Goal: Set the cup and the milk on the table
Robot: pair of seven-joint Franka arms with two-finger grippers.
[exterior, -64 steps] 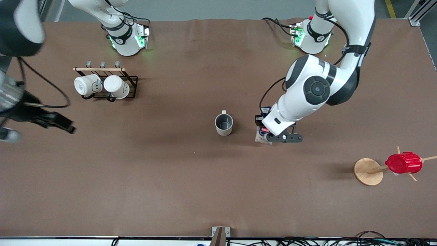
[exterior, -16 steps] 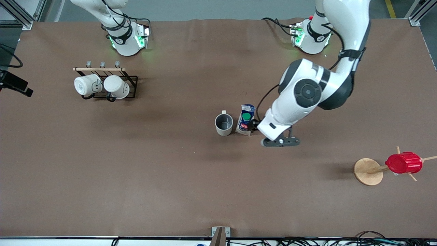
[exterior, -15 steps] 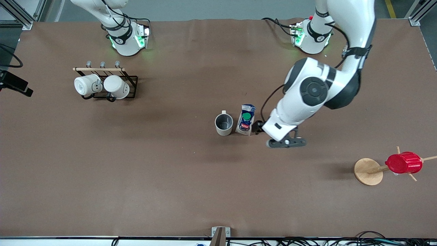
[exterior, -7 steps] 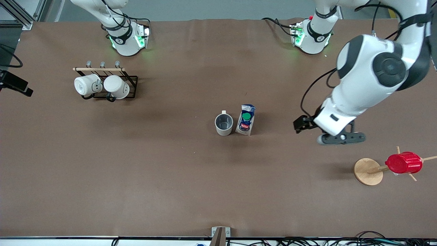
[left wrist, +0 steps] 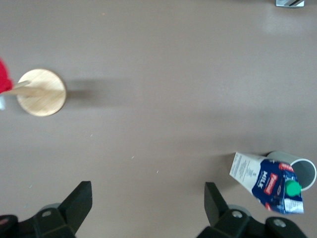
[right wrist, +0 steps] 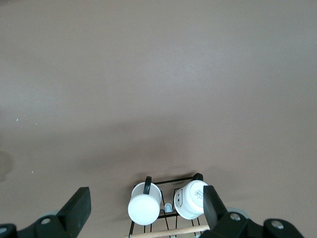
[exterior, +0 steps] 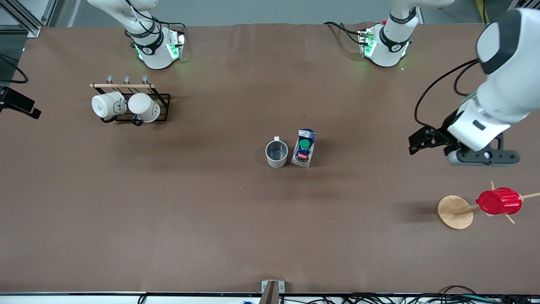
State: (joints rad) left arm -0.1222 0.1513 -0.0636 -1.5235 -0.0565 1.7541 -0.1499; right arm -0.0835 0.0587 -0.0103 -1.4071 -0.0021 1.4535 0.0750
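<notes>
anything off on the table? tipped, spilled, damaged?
Nothing stands out. The cup and the milk stand upright side by side mid-table, no spill. The left gripper is open and empty, over bare table.

Two white mugs (exterior: 125, 106) hang on a black rack (exterior: 162, 102); red ribbed cup (exterior: 498, 201) rests on a wooden stand (exterior: 452, 212)

Matte brown table (exterior: 211, 219), glossy carton (exterior: 304, 148)
</notes>
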